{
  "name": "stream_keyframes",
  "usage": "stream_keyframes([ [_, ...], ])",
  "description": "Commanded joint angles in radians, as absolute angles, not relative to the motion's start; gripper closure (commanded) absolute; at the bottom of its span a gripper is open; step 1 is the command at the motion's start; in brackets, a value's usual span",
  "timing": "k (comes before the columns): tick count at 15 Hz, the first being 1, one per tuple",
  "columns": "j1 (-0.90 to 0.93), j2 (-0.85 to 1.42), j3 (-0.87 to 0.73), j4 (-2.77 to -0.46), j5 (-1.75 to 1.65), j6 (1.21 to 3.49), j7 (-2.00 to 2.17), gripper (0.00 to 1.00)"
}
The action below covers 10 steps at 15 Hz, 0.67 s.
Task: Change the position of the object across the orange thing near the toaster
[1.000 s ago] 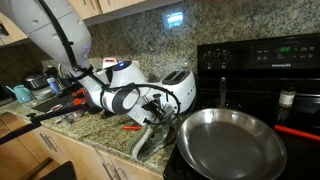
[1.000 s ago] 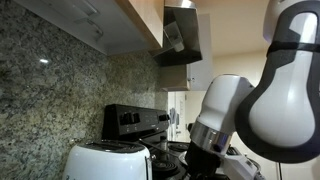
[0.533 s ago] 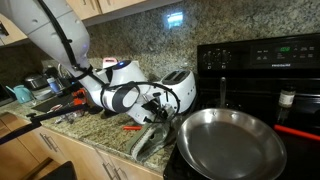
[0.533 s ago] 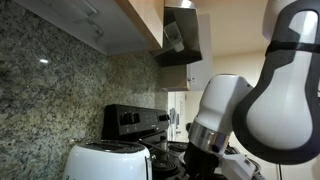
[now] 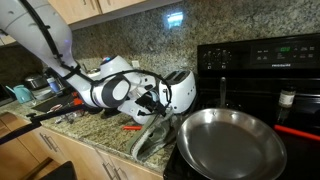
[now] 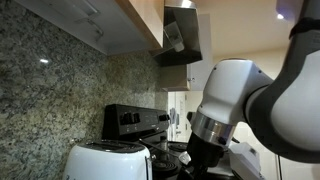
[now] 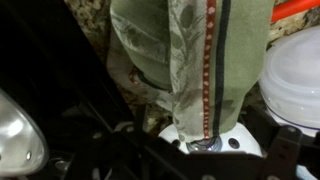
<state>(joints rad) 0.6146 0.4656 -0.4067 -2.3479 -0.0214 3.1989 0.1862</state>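
Note:
A green cloth (image 5: 150,136) with a red and dark stripe lies crumpled on the granite counter, between the orange thing (image 5: 131,127) and the frying pan. The white toaster (image 5: 181,90) stands just behind it. My gripper (image 5: 157,104) is down at the cloth, open and holding nothing. In the wrist view the cloth (image 7: 190,50) fills the middle at my gripper (image 7: 192,125), whose dark fingers stand wide apart at either side. A bit of the orange thing (image 7: 300,8) shows at the top right. The toaster (image 6: 105,161) also shows in an exterior view.
A steel frying pan (image 5: 230,141) sits on the black stove (image 5: 270,60) right beside the cloth. Clutter and a sink area (image 5: 40,90) lie at the counter's far end. Cabinets hang above. The stove (image 6: 135,120) stands behind the toaster.
My jaws have opened and let go of the green cloth. The arm has lifted a little, while the cloth stays on the counter.

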Motion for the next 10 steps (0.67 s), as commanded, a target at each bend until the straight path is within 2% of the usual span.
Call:
stream_keyframes([
  [1,0.851,0.339,-0.614,-2.490,-0.037,3.221,0.200,0.00],
  [6,1.054,0.173,-0.808,-2.620,-0.048,3.212,0.171,0.00],
  [10,1.097,0.057,-0.882,-2.694,-0.050,3.233,0.161,0.00],
])
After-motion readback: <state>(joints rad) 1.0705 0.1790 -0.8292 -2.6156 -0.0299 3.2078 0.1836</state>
